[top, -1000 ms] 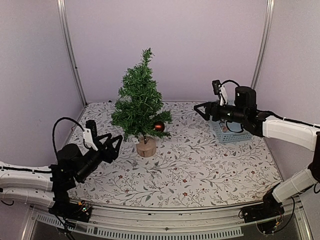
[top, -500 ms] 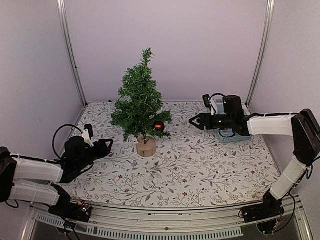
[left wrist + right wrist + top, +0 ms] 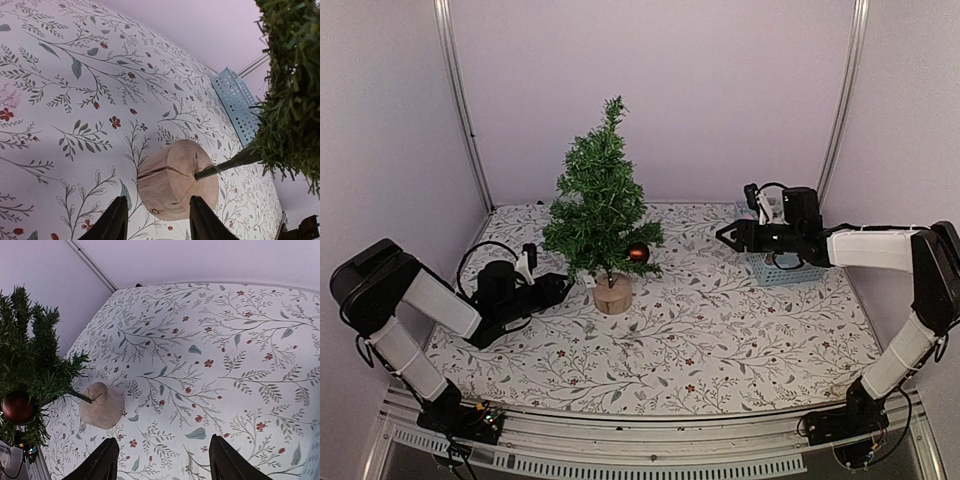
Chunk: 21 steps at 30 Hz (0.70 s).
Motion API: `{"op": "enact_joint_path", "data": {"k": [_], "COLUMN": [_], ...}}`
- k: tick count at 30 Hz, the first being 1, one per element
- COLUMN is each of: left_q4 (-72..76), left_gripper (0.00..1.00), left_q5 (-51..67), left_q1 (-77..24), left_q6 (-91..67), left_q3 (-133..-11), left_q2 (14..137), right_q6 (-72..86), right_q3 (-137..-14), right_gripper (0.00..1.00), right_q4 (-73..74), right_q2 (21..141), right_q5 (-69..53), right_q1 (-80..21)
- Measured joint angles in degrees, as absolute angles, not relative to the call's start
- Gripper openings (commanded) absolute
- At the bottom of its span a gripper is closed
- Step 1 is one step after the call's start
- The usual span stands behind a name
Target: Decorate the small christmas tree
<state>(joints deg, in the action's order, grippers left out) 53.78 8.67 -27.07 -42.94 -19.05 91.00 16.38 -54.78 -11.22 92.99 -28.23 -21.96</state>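
The small christmas tree (image 3: 601, 205) stands upright at the middle back of the table on its pale wooden stump (image 3: 613, 294). A red bauble (image 3: 638, 254) hangs on a lower right branch. My left gripper (image 3: 563, 287) is open and empty, low over the table just left of the stump. In the left wrist view the stump (image 3: 176, 178) lies between and just beyond the fingertips (image 3: 117, 220). My right gripper (image 3: 725, 235) is open and empty, in the air right of the tree, in front of a blue basket (image 3: 782, 266). The right wrist view shows the stump (image 3: 101, 405) and bauble (image 3: 17, 407) far left.
The blue perforated basket stands at the right back of the floral tablecloth (image 3: 700, 330); it also shows in the left wrist view (image 3: 237, 102). Metal frame posts (image 3: 460, 100) and pale walls close in the back and sides.
My left gripper has swung right and down toward the stump, its arm folding back. My right gripper first reached left toward the tree, then drew back right toward the basket.
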Motion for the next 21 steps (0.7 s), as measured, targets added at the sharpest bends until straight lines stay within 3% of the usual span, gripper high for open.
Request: {"op": "enact_joint_path", "data": {"k": [8, 21], "left_q4": [58.13, 57.98], "left_gripper": [0.43, 0.43], "left_q5": [10.87, 11.57], "left_q1": [-27.03, -26.96], "left_q6": [-44.07, -43.97], "left_q3": [-19.79, -23.64], "left_q2": [95.2, 97.54], "right_q6": [13.74, 11.0], "right_q3": [-57.49, -80.84], "right_gripper": [0.56, 0.52], "right_q4": [-5.98, -2.04], "right_q2": [90.94, 117.99], "right_q5": [-22.5, -16.64], "right_q1": [-8.43, -5.02]}}
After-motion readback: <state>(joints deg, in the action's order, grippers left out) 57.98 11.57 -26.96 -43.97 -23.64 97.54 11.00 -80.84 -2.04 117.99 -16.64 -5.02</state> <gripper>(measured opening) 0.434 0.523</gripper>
